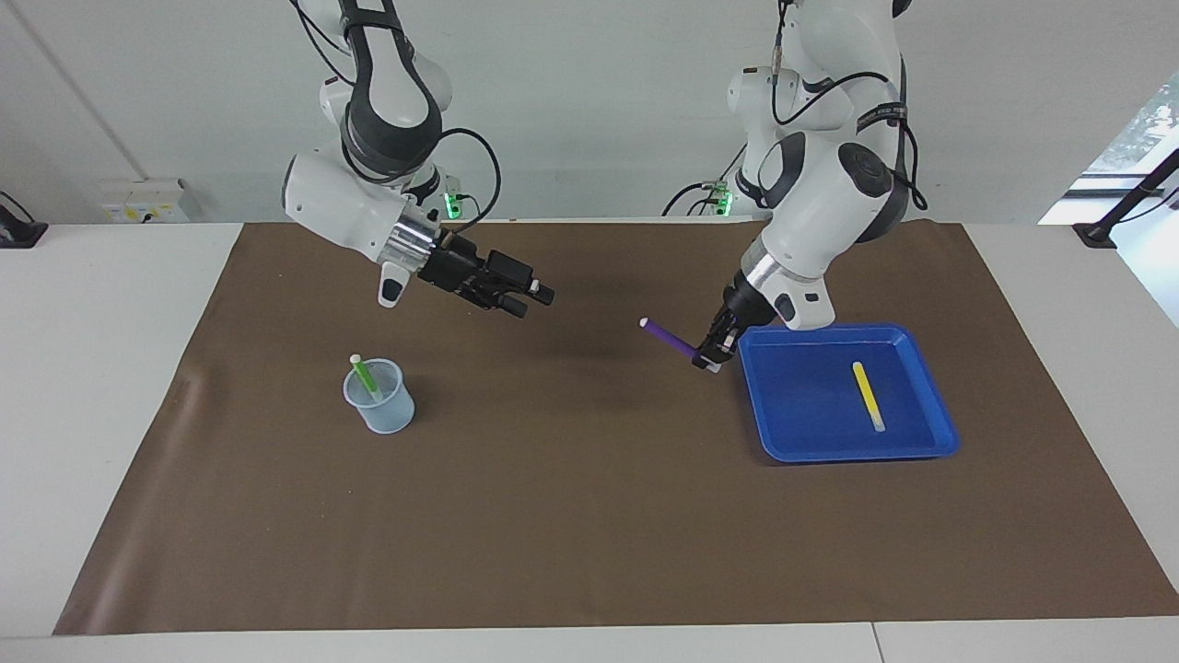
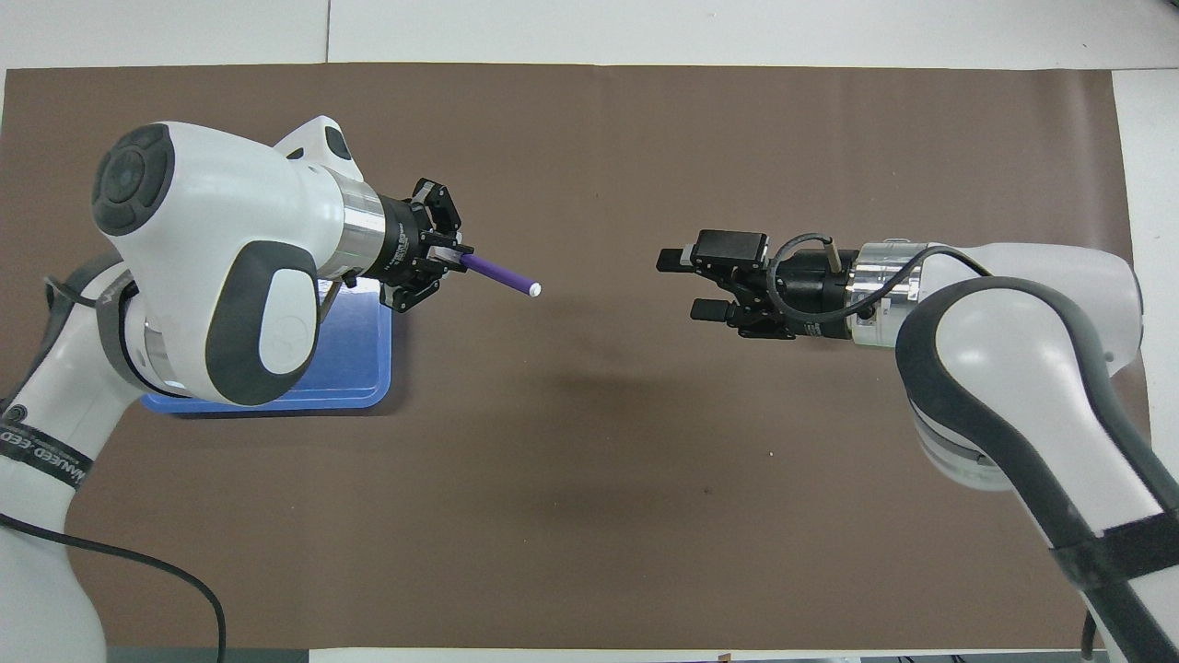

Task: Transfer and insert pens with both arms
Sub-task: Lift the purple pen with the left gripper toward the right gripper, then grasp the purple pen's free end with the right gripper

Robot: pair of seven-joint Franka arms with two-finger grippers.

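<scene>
You see the left arm's black two-finger gripper [image 1: 714, 354] up in the air right of centre in the facing view, over the brown paper mat [image 1: 589, 516] just beside the rim of the blue plastic tray [image 1: 930, 442]. Its fingertips are clamped on the pale end of the slim purple marker pen [image 1: 668, 339]. The pen sticks out tilted toward the middle of the table, its other tip the higher one. In the overhead view you find the same gripper [image 2: 451, 258] at centre left, with the purple pen [image 2: 497, 274] pointing toward the frame's centre.

The right arm's black two-finger gripper [image 1: 532, 296] hangs upper left of centre in the facing view, over bare mat. Its 2 fingers are spread wide and hold nothing. In the overhead view it [image 2: 682, 284] sits right of centre, fingertips aimed at the pen's free tip with a clear gap between them.

You see 1 slim yellow marker pen [image 1: 867, 394] lying flat inside the blue tray at the facing view's right, pale end toward the frame's bottom. In the overhead view the left arm hides it.

The slim green marker pen [image 1: 365, 378] stands tilted in the small translucent pale-blue plastic cup [image 1: 379, 398], left of centre in the facing view, pale end up. The cup stands on the mat toward the right arm's end of the table.
</scene>
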